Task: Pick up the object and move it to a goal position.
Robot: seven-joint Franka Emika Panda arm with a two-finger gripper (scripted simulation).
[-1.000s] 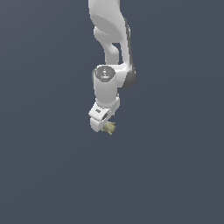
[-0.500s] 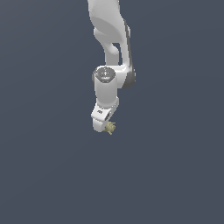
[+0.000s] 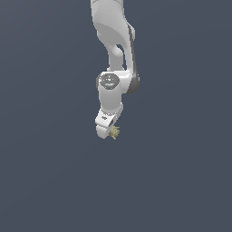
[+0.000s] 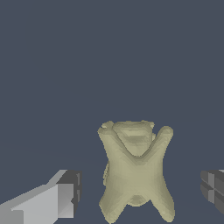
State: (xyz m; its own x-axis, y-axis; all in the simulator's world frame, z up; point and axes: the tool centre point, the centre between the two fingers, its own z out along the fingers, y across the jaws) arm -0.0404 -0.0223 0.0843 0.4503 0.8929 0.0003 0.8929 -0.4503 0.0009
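Slightly changed from half a second ago: arm (image 3: pixel 113 54) and hand (image 3: pixel 110 131) sit a little lower, olive-tan lump (image 3: pixel 115 132) same spot at the hand's tip. Hand open, fingers (image 4: pixel 52 199) well apart, lump (image 4: pixel 135 170) between them, touching neither. Lump is matte, knobbly, four stubby prongs in an X. Fingers white, blocky, dark ribbed pads.

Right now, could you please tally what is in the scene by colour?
Olive-tan: 1, the knobbly object
White: 1, the robot arm with its pincer
Total: 2
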